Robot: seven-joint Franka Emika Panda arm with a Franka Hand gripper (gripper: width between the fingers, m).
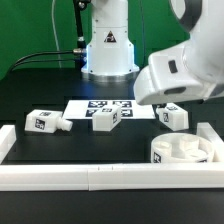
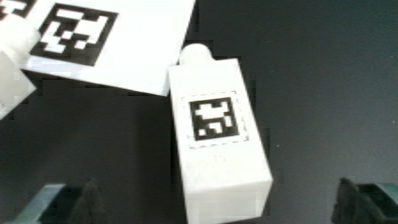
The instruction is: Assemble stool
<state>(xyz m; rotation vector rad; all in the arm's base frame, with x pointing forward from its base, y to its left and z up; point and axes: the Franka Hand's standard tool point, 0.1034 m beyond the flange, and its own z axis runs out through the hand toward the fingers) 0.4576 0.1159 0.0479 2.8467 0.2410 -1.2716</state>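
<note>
The round white seat (image 1: 183, 152) sits at the lower right of the exterior view, hollow side up. Across the middle lie the left leg (image 1: 45, 122), the middle leg (image 1: 108, 117) and the right leg (image 1: 172, 116), all short, white and blocky, each with a black-and-white tag.

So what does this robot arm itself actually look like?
The arm is glossy white with rounded, bulky shells. Its base carries a dark triangular sticker above a blue-lit ring. The wrist view shows two dark fingers.
</note>
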